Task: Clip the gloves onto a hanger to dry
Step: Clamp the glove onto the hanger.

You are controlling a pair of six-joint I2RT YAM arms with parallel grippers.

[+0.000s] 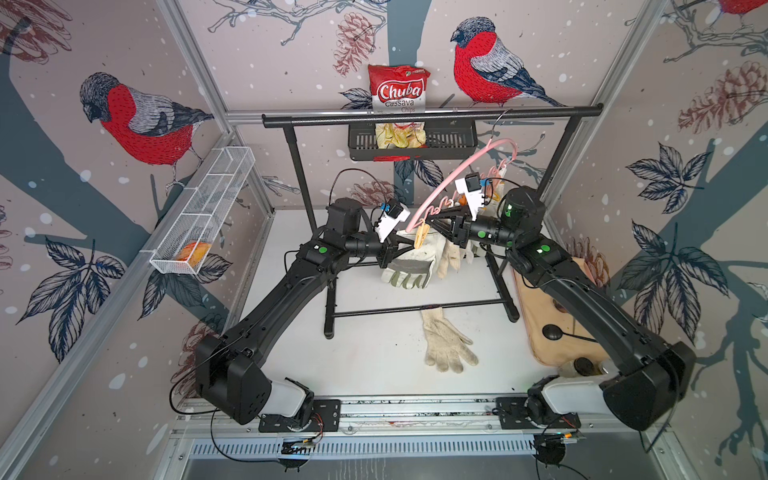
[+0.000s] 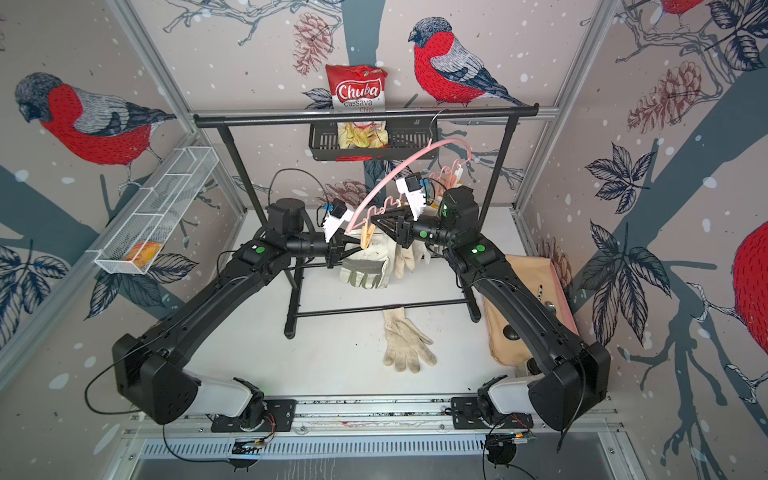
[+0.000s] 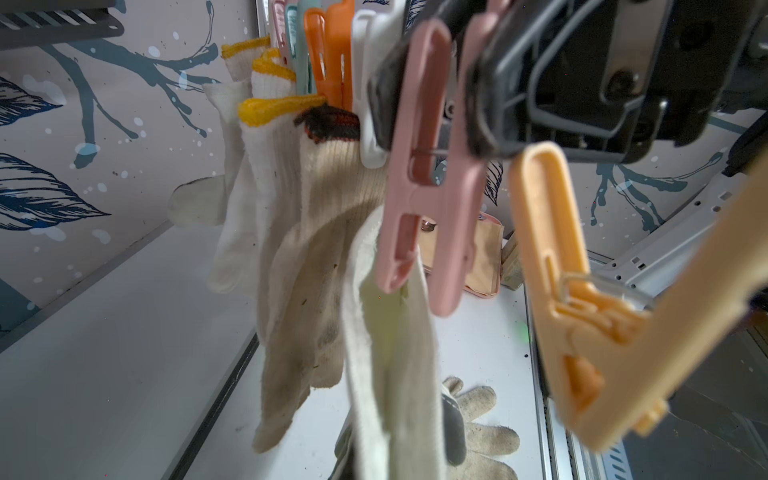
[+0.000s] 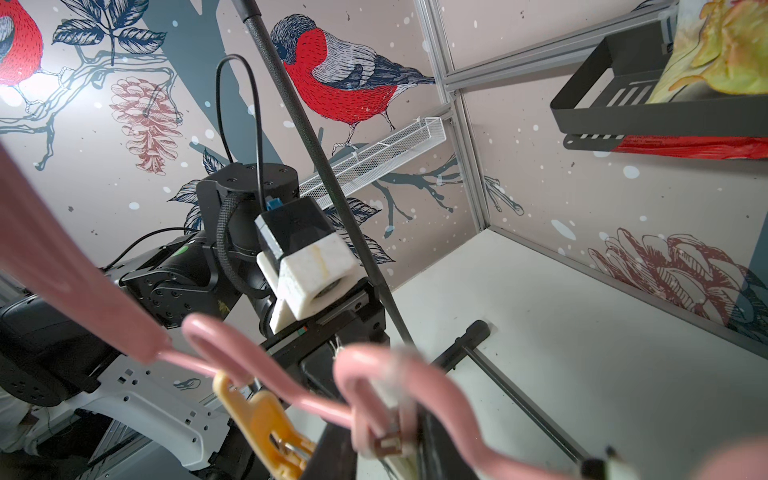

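Left pincer (image 1: 398,245) is pressed together on the cuff of a canvas glove (image 1: 409,266), holding it up just under the low end of the pink hanger (image 1: 434,191). The glove's edge sits at the mouth of a pink clothespin (image 3: 419,199), and the right pincer (image 1: 434,217) is clamped on that pin's handles. Further along the hanger, knit gloves (image 3: 291,166) dangle clipped. Below the hanger, a loose knit glove (image 1: 446,345) lies flat on the tabletop (image 1: 374,353).

Bright even light, blurred wrist-view foregrounds
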